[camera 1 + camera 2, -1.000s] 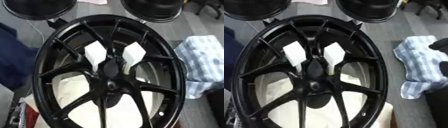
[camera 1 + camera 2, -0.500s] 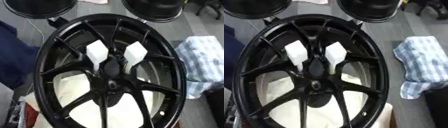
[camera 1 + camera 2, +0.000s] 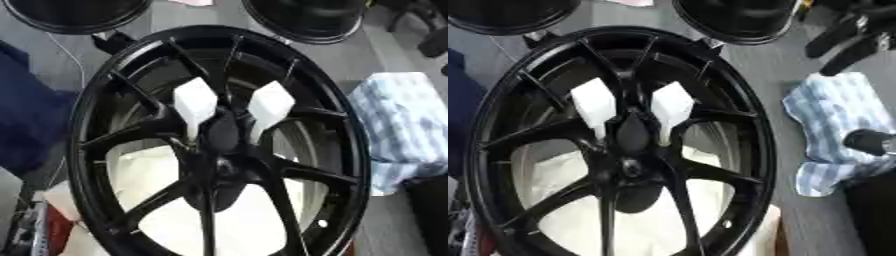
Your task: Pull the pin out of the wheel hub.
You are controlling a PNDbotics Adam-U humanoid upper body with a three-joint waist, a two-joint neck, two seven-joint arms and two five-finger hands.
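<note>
A large black wheel hub (image 3: 219, 145) with several spokes fills both views, lying over white padding. Two white blocks (image 3: 194, 102) (image 3: 269, 104) are wedged between the spokes just above the centre. The centre is a dark oval cap (image 3: 223, 132) with a small round hole below it (image 3: 630, 167). I cannot make out a pin. A dark rounded part (image 3: 871, 142) shows at the right edge over the cloth in the right eye view; it may be my right hand. My left hand shows in no view.
A blue-and-white checked cloth (image 3: 833, 125) lies on the grey floor right of the wheel. Two more black rims (image 3: 79, 12) (image 3: 306, 17) lie beyond it. Black chair legs (image 3: 846, 42) stand at the upper right. Dark blue fabric (image 3: 26, 120) is on the left.
The camera has not moved. The dark rounded part at the right edge now reaches further in over the cloth. The wheel and white blocks have not moved.
</note>
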